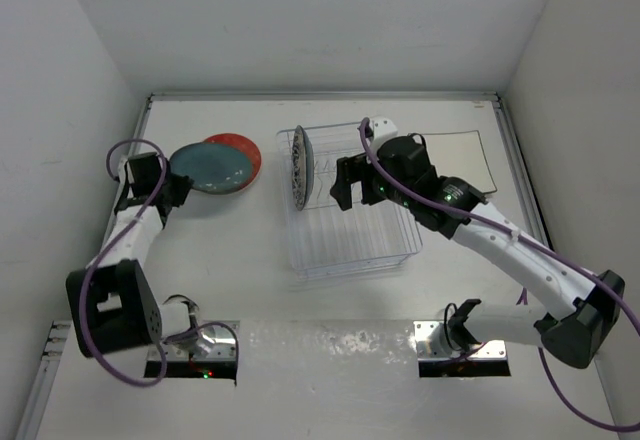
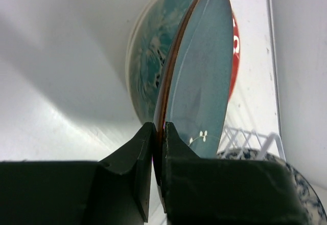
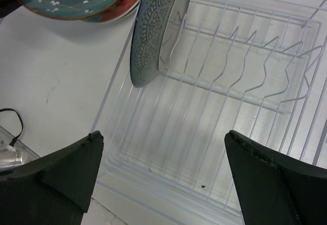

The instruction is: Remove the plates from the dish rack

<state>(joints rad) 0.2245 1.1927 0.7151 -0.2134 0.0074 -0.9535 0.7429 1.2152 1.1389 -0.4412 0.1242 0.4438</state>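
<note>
Left wrist view reveals left jaws pinching the teal plate (image 2: 200,82); right jaws gape.

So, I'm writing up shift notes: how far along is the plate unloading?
Done: a red plate lies on the table left of the dish rack. In hand: the left gripper is shut on the teal plate at its rim, holding it over the red one. Left: one floral plate stands upright at the rack's left end; the right gripper hangs open above the rack.
</note>
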